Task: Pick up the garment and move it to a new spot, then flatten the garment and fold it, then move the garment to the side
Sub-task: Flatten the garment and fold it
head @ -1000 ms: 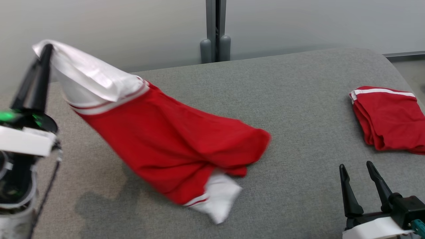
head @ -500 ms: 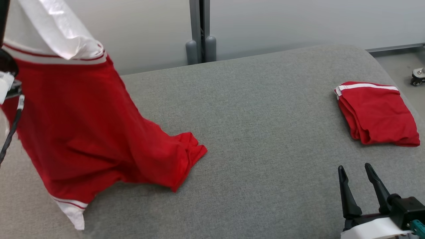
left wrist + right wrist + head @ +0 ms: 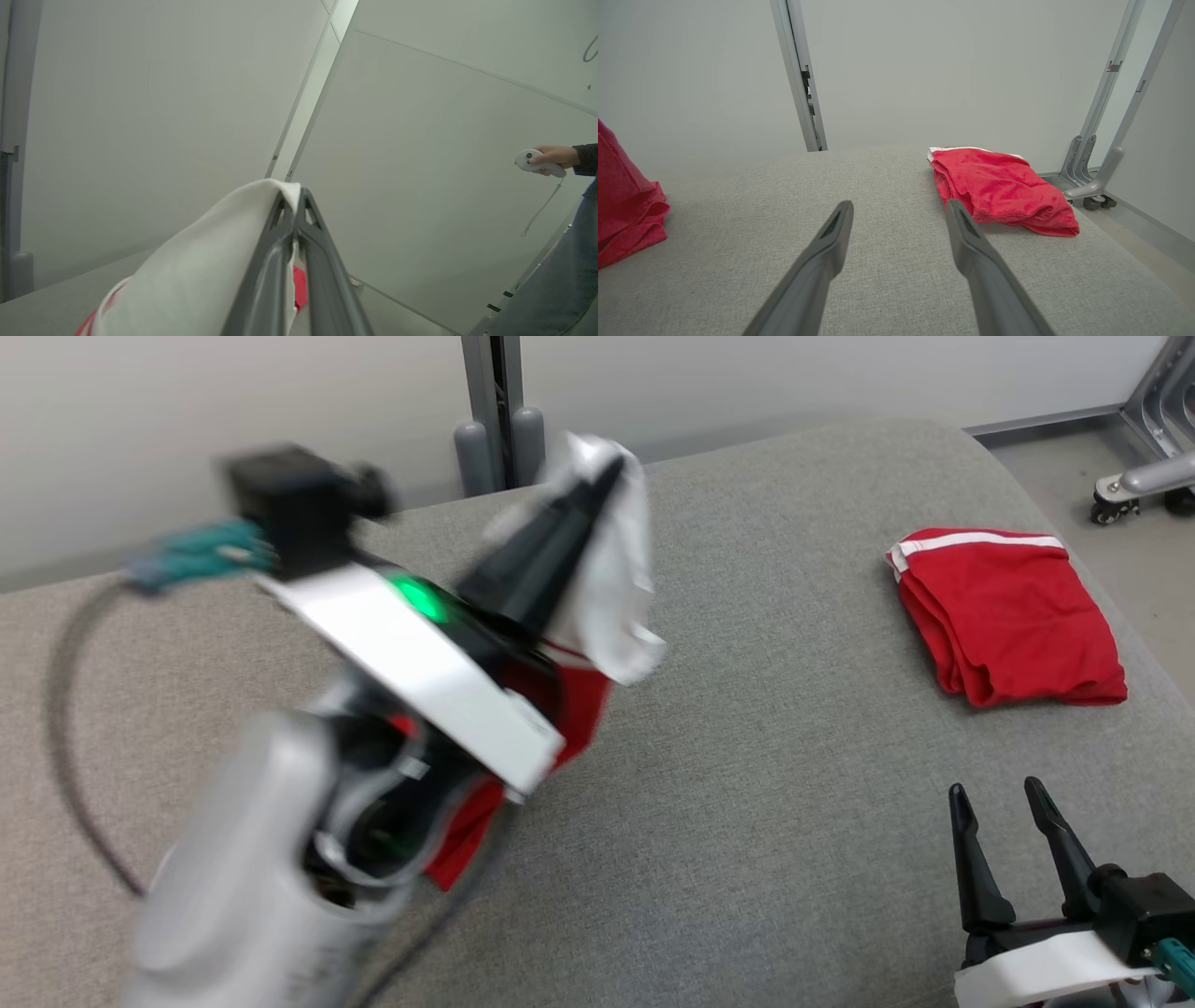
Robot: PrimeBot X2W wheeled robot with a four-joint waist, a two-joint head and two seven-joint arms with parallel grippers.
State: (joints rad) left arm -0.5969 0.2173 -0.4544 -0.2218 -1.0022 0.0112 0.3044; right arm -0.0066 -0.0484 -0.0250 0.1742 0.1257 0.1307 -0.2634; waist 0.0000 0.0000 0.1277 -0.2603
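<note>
Your left gripper (image 3: pixel 607 474) is raised at about 12 o'clock in the head view. Its two long dark fingers are pinched together on the white band of the red-and-white fabric garment (image 3: pixel 618 581). The garment hangs from that pinch, its red part draped behind the wrist, and in the right wrist view its lower folds look to rest on the grey woven cushion (image 3: pixel 794 821). Your right gripper (image 3: pixel 997 791) sits at 5 o'clock, fingers spread, holding nothing. A folded red cloth with a white stripe (image 3: pixel 1008 616) lies at 2 o'clock, well apart from both.
</note>
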